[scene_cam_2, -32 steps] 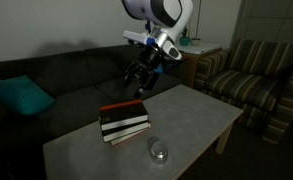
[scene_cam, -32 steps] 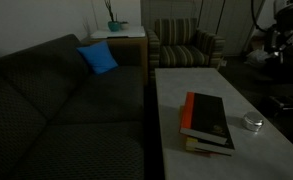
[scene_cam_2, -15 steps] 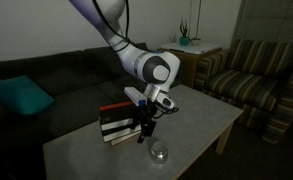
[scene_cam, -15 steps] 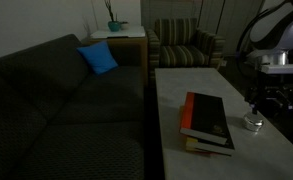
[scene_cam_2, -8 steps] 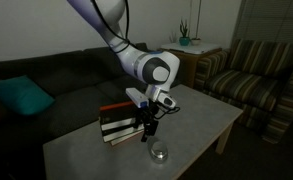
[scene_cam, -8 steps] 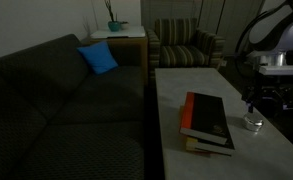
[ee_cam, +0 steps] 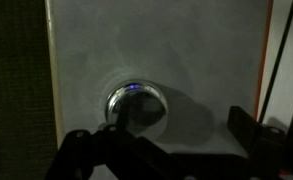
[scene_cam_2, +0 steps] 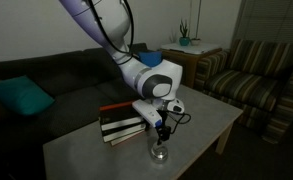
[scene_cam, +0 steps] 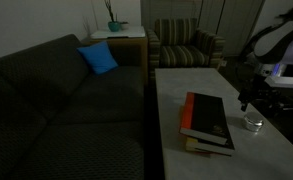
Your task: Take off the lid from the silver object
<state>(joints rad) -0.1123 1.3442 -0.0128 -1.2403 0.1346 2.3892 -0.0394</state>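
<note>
Though off-centre, silver object (ee_cam: 136, 105) on the table (ee_cam: 166, 40) between the spread fingers (ee_cam: 250, 128).

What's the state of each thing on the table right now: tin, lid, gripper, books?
Tin: upright on the table, closed as far as the dim views show.
Lid: seated on the tin, not lifted.
Gripper: open, just over the tin, gripping nothing.
Books: closed, stacked flat, beside the tin and apart from it.
</note>
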